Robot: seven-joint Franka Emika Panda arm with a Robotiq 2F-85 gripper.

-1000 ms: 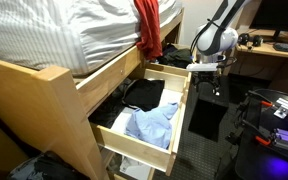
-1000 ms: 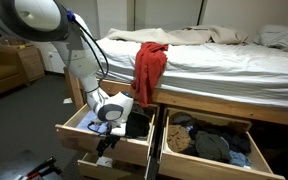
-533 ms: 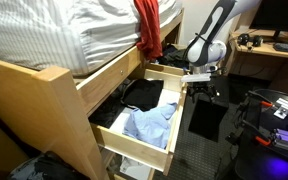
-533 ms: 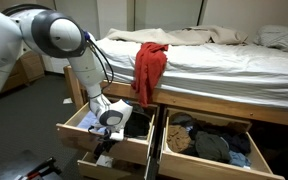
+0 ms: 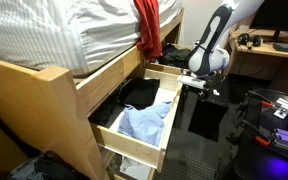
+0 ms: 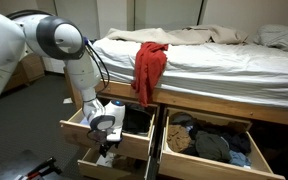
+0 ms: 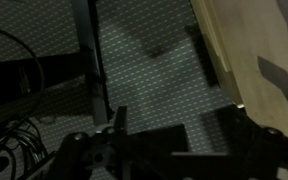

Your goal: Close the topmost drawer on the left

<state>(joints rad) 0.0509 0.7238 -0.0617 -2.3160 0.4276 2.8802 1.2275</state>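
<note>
Top left drawer (image 5: 176, 120) sticks well out, gripper (image 5: 197, 85) at its front with jaws apart, so most closing's left, I reckon.

Dark wrist view crops the drawer (image 7: 246, 50); jaws seem blurred.

A: Bed?
B: Pale wooden frame (image 5: 54, 90) fills the left half in an exterior view. White striped bedding (image 5: 74, 30) is piled on top. A red cloth (image 6: 149, 68) hangs over the mattress edge, upper centre.
A: Floor?
B: Dark carpet (image 7: 149, 85), with a fine dotted weave in the wrist view.
A: Other furniture?
B: Brown desk (image 5: 279, 47) at upper right. Wooden cabinet (image 6: 29, 65) at the left edge, with a pale wall (image 6: 134, 15) behind. The light is dim low down.
</note>
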